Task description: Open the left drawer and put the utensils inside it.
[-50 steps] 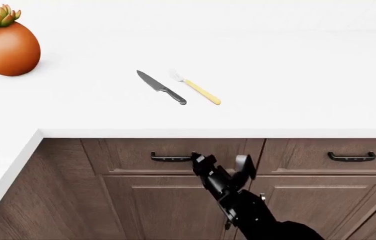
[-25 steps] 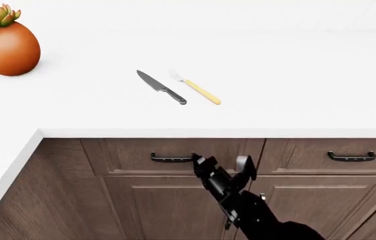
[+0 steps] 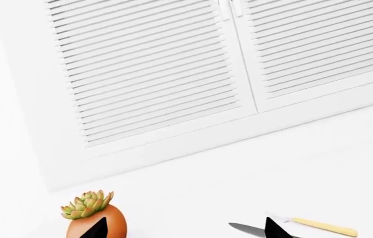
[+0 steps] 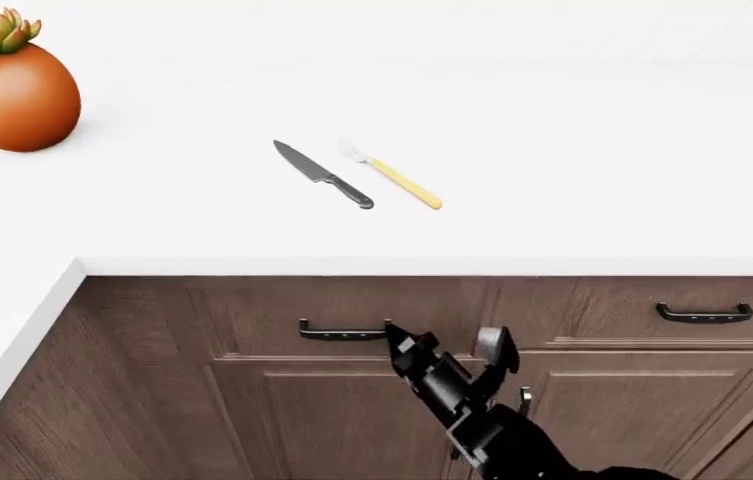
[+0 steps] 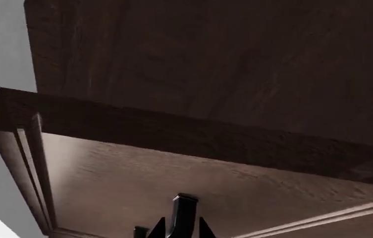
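The left drawer [image 4: 263,308] stands pulled a little way out from under the counter edge. My right gripper [image 4: 398,338] is shut on the right end of its dark bar handle [image 4: 340,331]. In the right wrist view that handle [image 5: 184,210] sits between the two closed-in tips of the right gripper [image 5: 182,229], against the drawer front [image 5: 173,168]. The knife [image 4: 323,174] and the yellow-handled fork [image 4: 396,178] lie side by side on the white countertop [image 4: 590,170]. My left gripper [image 3: 185,232] is open and empty, facing the knife [image 3: 247,229] and fork [image 3: 324,227] from a distance.
An orange pot with a succulent [image 4: 9,90] stands at the counter's far left. A narrower drawer [image 4: 670,312] lies to the right, cabinet doors [image 4: 336,420] below. White louvred shutters [image 3: 173,74] back the counter. The counter turns a corner at the left [image 4: 3,330].
The left drawer front and its handle have slid out toward me, and my right gripper has drawn back with the handle. The knife and fork have not moved.
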Controlling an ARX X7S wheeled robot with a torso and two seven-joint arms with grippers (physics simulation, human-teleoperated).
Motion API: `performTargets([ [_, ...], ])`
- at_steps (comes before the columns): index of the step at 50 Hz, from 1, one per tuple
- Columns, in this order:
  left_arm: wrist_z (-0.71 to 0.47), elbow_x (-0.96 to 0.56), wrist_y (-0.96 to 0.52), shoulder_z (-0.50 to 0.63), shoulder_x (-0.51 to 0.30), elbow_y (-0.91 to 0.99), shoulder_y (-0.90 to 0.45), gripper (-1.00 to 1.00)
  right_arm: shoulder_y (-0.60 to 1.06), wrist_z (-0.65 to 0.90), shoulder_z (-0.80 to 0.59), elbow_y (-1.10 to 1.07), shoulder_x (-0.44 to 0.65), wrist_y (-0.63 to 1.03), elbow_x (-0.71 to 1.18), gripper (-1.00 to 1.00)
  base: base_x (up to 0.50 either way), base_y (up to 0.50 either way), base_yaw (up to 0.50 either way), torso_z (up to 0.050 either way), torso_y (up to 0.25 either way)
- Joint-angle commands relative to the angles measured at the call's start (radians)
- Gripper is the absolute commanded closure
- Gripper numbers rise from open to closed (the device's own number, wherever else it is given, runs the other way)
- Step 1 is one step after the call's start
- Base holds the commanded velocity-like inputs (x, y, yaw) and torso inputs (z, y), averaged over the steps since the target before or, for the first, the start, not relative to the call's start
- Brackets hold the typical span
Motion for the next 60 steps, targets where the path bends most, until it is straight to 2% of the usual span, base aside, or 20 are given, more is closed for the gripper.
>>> performTargets([
  [1, 0.008, 0.003, 0.018, 0.007, -0.017, 0.003, -0.005, -1.00, -0.005, 0.021, 0.019, -0.408, 0.140, -0.207, -0.159, 1.00, 0.00, 0.00, 0.00, 0.000, 0.000],
  [17, 0.008, 0.003, 0.027, 0.011, -0.022, 0.010, -0.004, -1.00, -0.061, 0.115, 0.014, -0.784, 0.300, -0.417, -0.309, 1.00, 0.00, 0.00, 0.00, 0.001, 0.003],
  [22, 0.016, 0.011, 0.043, 0.021, -0.031, 0.016, -0.007, -1.00, -0.087, 0.184, -0.025, -0.926, 0.384, -0.498, -0.410, 1.00, 0.00, 0.00, 0.00, 0.002, 0.004],
  [34, 0.031, 0.022, 0.061, 0.030, -0.043, 0.015, -0.015, -1.00, -0.154, 0.268, -0.072, -1.095, 0.493, -0.613, -0.569, 1.00, 0.00, 0.00, 0.00, 0.002, 0.004],
  [39, 0.037, 0.027, 0.073, 0.037, -0.052, 0.018, -0.017, -1.00, -0.230, 0.261, -0.047, -1.126, 0.522, -0.715, -0.613, 1.00, 0.00, 0.00, 0.00, 0.000, 0.000],
  [41, 0.036, 0.026, 0.075, 0.037, -0.053, 0.018, -0.017, -1.00, -0.291, 0.263, 0.010, -1.132, 0.535, -0.768, -0.648, 1.00, 0.00, 0.00, 0.00, 0.000, 0.000],
  [42, 0.036, 0.025, 0.076, 0.037, -0.054, 0.019, -0.017, -1.00, -0.360, 0.280, 0.097, -1.132, 0.541, -0.771, -0.700, -1.00, 0.00, 0.00, 0.00, 0.000, 0.000],
  [43, 0.036, 0.025, 0.076, 0.038, -0.054, 0.019, -0.017, -1.00, -0.437, 0.291, 0.196, -1.134, 0.541, -0.771, -0.752, -1.00, 0.00, 0.00, 0.00, 0.000, 0.000],
  [45, 0.035, 0.025, 0.078, 0.039, -0.055, 0.021, -0.017, -1.00, -0.612, 0.434, 0.419, -1.107, 0.507, -0.771, -0.964, -1.00, 0.00, 0.00, 0.00, 0.000, 0.000],
  [48, 0.034, 0.021, 0.080, 0.038, -0.058, 0.021, -0.018, -1.00, -0.767, 0.625, 0.585, -1.067, 0.434, -0.769, -1.212, -1.00, 0.00, 0.00, 0.00, 0.000, 0.000],
  [52, 0.032, 0.018, 0.080, 0.037, -0.058, 0.022, -0.018, -1.00, -0.848, 0.736, 0.664, -1.059, 0.385, -0.759, -1.347, -1.00, 0.00, 0.00, 0.00, 0.000, 0.000],
  [60, 0.026, 0.013, 0.075, 0.033, -0.052, 0.023, -0.018, -1.00, -0.905, 0.840, 0.750, -1.089, 0.376, -0.733, -1.457, -1.00, 0.00, 0.00, 0.00, 0.000, 0.000],
])
